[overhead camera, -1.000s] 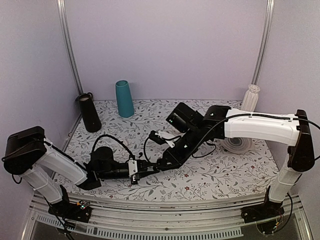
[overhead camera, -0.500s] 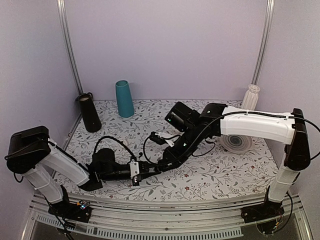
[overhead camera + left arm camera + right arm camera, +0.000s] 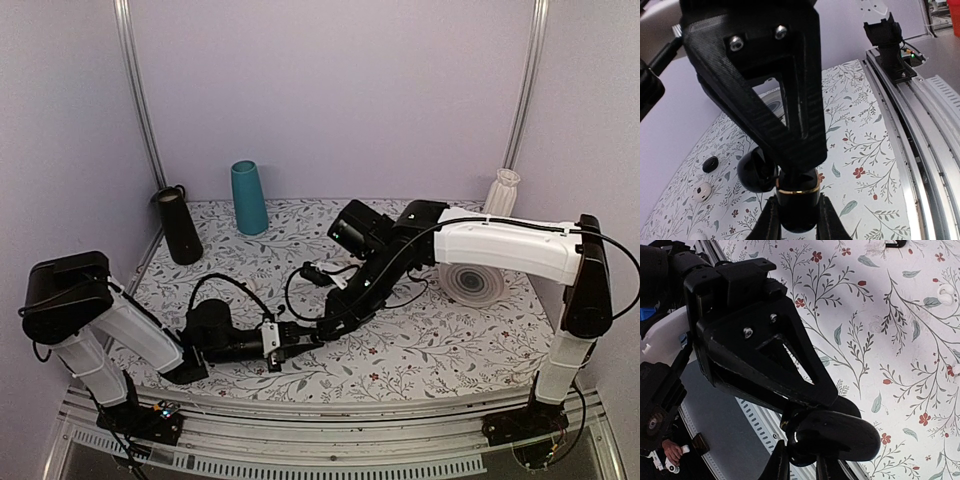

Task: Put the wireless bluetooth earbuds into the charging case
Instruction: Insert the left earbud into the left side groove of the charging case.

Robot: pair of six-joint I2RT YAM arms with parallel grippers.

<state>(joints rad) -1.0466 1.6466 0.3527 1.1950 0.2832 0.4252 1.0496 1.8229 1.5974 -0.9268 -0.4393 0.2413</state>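
My left gripper [image 3: 290, 346] [image 3: 797, 223] is shut on the charging case [image 3: 797, 204], a small black box with a gold rim, and holds it low over the table. Its hinged lid [image 3: 757, 173] hangs open to one side. My right gripper [image 3: 322, 328] [image 3: 801, 467] reaches down onto the case's open top. Its jaws stand narrowly apart around a small glossy black piece that looks like an earbud [image 3: 807, 452], hard to separate from the case. The open lid [image 3: 847, 437] shows beside it. The other earbud is hidden.
A flat black oval lump [image 3: 710, 164] and small white earbud-like pieces [image 3: 702, 191] [image 3: 945, 291] lie on the floral mat. A teal cup [image 3: 249, 197], a black cylinder [image 3: 181, 226] and a white vase stand at the back; a round, flat dish lies at the right. The rail [image 3: 920, 125] edges the near side.
The right arm has turned its gripper a little at the case. The left gripper has edged right, still holding the case.
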